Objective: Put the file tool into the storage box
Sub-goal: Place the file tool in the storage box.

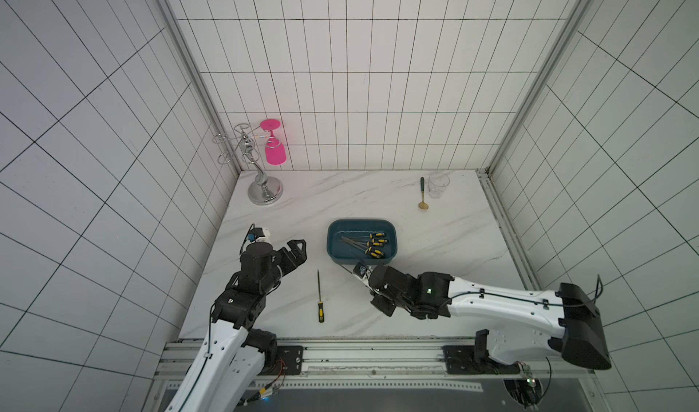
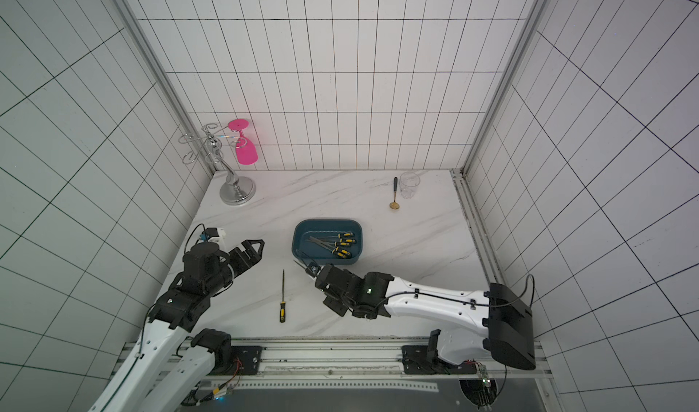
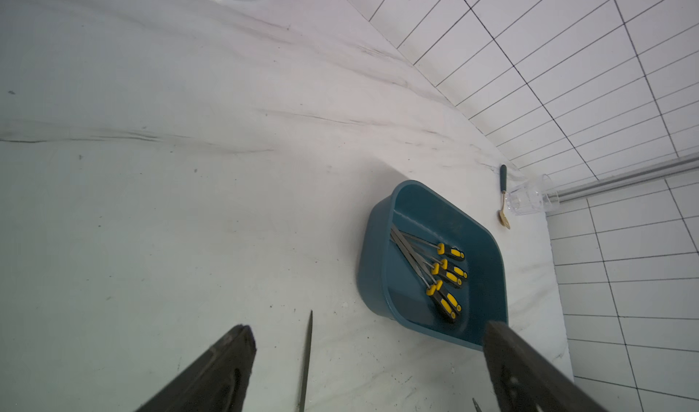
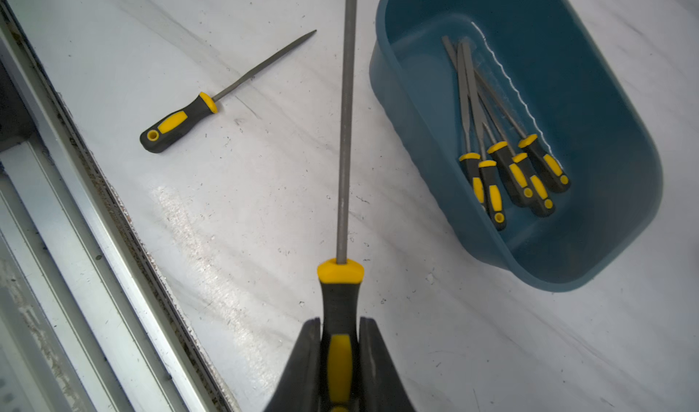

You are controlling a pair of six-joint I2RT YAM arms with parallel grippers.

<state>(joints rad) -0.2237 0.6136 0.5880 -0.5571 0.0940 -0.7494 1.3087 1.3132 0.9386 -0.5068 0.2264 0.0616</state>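
The file tool (image 4: 340,300), black-and-yellow handle with a grey round shaft, is sitting in the right gripper (image 4: 339,325). The jaws are pressing tight on both sides of the handle, and the shaft is sticking straight out ahead of them. The shaft is passing just beside the outer wall of the storage box (image 4: 397,100), so this file is outside the box; whether it is touching the table cannot be told.

The dark teal box (image 1: 361,223) is resting flat mid-table in both top views (image 2: 327,221). 5 matching files (image 4: 510,172) are lying inside it, shafts bunched together and handles fanning toward 1 end.

A 2nd loose file (image 1: 320,300) is lying flat on the white marble table (image 1: 435,247) between the 2 arms, tip pointing toward the back wall and handle toward the front rail, apart from the box.

The left gripper (image 1: 299,251) is hovering beside the box on its left with its fingers (image 3: 227,361) spread wide, holding nothing.

At the back right, a clear glass cup (image 1: 438,185) is standing upright, with a gold spoon with a dark handle (image 1: 422,194) lying just beside it. At the back left, a chrome glass rack (image 1: 261,187) is carrying 1 pink goblet (image 1: 274,153) hanging upside down.
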